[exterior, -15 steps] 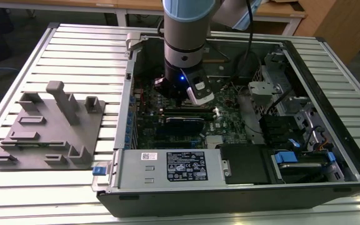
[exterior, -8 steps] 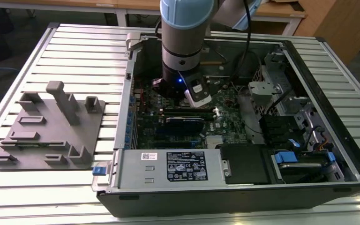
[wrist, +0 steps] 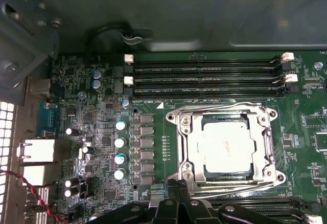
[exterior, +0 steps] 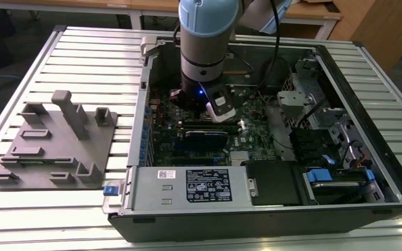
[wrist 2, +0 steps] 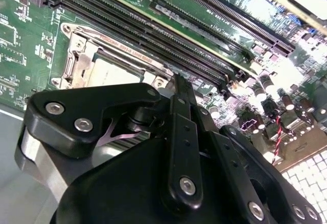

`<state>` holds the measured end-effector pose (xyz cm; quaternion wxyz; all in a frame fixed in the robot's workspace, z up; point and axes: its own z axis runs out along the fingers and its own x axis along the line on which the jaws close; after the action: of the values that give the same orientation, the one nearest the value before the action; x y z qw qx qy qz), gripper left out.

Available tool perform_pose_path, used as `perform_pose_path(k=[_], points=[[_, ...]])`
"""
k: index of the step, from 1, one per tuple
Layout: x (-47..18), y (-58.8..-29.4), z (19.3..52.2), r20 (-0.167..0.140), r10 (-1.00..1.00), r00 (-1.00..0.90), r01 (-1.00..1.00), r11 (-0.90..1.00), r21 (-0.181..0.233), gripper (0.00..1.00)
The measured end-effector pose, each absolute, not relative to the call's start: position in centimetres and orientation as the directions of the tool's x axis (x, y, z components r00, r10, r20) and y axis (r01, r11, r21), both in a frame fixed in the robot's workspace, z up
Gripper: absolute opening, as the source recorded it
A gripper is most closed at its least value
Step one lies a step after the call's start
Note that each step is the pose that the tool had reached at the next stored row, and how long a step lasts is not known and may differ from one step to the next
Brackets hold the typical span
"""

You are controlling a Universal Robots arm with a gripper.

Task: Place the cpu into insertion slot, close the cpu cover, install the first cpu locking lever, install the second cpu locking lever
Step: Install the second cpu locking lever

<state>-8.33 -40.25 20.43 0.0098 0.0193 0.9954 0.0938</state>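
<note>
From my remote seat I take the open black computer case (exterior: 341,130) as my landmark. Off its side toward the exterior view's left, on the slatted metal table (exterior: 82,47), sits a grey moulded fixture tray (exterior: 54,144) with upright pegs, well apart from the case. Inside the case, the silver-and-blue robot arm (exterior: 204,42) reaches down over the green motherboard (exterior: 253,136), and the black-fingered gripper (wrist: 176,203) hovers close above the board, just beside the socket. Its fingers are shut together, with nothing between them.

In the first wrist view I see the small flat square chip with a silvery-grey metal top, the cpu (wrist: 226,147), already seated in the square dark-framed insertion slot (wrist: 194,155). The thin silvery metal frame plate with its large window, the cpu cover (wrist: 190,147), lies flat around the chip. In the second wrist view the same chip (wrist 2: 115,70) and frame (wrist 2: 82,55) show just beyond the gripper body. Long narrow black memory slots (wrist: 204,78) run alongside the socket. Toward the exterior view's right end of the case I see a black drive bay with blue plastic tabs (exterior: 317,175)
</note>
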Motion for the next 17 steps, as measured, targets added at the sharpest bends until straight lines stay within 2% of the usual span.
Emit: perform_pose_path(k=[5, 17], points=[[-8.41, -40.38, 20.2, -0.016, 0.04, -0.999, 0.037, 0.981, 0.19, 0.1], [-8.61, -40.57, 19.74, -0.014, 0.041, -0.999, 0.037, 0.973, 0.226, 0.1]])
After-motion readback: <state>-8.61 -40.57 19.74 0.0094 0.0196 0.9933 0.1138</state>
